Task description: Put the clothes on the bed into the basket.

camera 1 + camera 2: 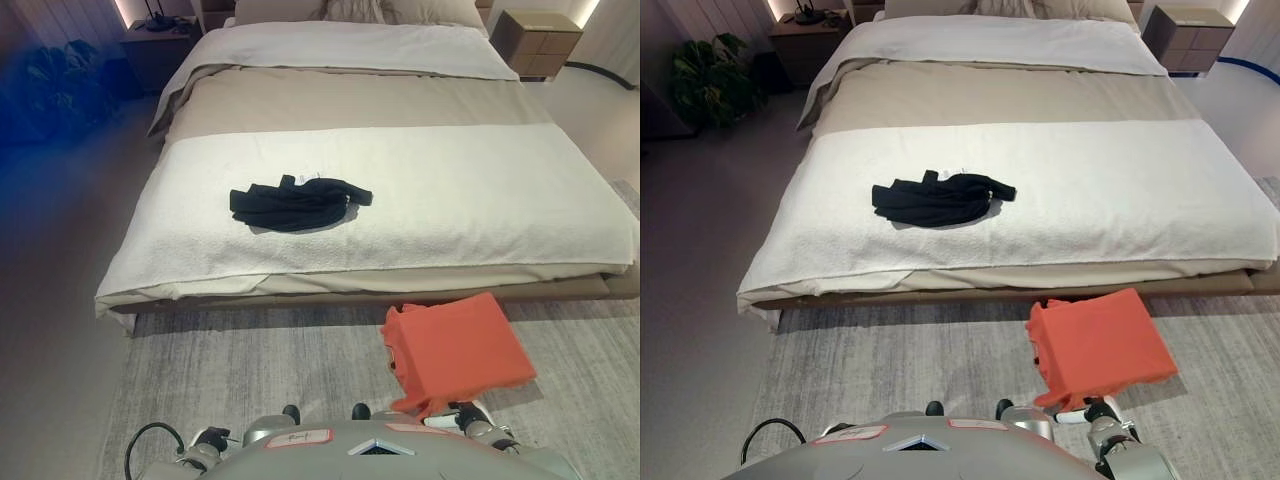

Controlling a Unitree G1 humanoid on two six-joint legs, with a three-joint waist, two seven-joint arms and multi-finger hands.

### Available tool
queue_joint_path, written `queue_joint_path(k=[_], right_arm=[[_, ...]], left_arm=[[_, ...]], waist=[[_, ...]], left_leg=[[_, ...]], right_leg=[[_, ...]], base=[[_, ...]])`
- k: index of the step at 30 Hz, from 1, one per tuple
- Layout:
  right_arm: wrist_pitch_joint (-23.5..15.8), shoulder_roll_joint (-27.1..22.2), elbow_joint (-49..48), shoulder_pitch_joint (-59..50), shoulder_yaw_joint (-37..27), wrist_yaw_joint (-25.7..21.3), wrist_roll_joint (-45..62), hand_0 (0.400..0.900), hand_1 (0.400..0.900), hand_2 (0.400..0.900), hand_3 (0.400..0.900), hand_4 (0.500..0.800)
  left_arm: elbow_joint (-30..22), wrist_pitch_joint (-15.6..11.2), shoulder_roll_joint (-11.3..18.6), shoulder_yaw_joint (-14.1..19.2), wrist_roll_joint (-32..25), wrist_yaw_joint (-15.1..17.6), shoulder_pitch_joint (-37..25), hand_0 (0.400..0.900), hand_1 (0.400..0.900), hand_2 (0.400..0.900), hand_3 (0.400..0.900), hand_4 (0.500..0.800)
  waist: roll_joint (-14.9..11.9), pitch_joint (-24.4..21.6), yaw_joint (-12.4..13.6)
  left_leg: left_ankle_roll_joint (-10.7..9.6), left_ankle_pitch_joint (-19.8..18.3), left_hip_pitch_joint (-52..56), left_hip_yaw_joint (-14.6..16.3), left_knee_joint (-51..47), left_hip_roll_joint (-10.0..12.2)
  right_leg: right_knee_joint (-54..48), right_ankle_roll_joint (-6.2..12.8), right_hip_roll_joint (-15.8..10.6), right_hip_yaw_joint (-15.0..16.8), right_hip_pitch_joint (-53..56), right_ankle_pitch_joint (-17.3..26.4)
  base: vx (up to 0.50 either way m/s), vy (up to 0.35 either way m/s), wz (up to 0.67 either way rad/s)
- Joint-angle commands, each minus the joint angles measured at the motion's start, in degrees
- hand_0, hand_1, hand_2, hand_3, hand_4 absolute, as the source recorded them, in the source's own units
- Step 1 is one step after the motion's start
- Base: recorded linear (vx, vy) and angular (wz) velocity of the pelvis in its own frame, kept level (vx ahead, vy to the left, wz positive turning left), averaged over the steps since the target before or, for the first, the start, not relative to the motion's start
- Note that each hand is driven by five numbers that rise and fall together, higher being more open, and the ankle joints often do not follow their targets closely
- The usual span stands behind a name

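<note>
You are looking at one bed [400, 190], and one black garment [296, 203] is lying on its white cover. One orange basket [457, 351] is sitting on the one grey rug [250, 370]. Two nightstands are standing at the head, one left [160, 45], one right [541, 40]. One potted plant [708, 75] is showing.

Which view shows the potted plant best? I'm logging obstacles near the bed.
The right eye view: the potted plant stands clear on the floor left of the bed. In the left eye view that corner is too dim to make it out.
</note>
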Motion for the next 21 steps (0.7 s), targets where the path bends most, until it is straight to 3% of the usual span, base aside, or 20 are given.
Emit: queue_joint_path(k=[1, 21], right_arm=[[0.2, -0.2, 2.1, -4.3, 2.1, -0.6, 0.6, 0.900, 0.900, 0.900, 0.900, 0.800], [0.0, -0.3, 2.6, -3.9, 3.3, -0.3, -2.0, 0.900, 0.900, 0.900, 0.900, 0.800]], left_arm=[[2.6, 0.3, 2.2, -0.5, 1.6, 0.9, -3.2, 0.900, 0.900, 0.900, 0.900, 0.800], [2.2, 0.0, 1.8, -0.7, 1.2, 0.9, -3.2, 0.900, 0.900, 0.900, 0.900, 0.800]], waist=[[-2.0, 0.8, 1.0], [-2.1, 1.8, 1.1]], left_leg=[[0.1, -1.9, -0.3, 1.5, 0.0, -2.5], [0.1, -2.0, -0.2, 1.6, 0.0, -2.6]], right_leg=[[0.2, 3.39, -1.8, -0.8, 0.2, -0.6], [0.2, 3.37, -1.8, -0.8, 0.2, -0.5]], base=[[0.00, 0.000, 0.00], [0.00, 0.000, 0.00]])
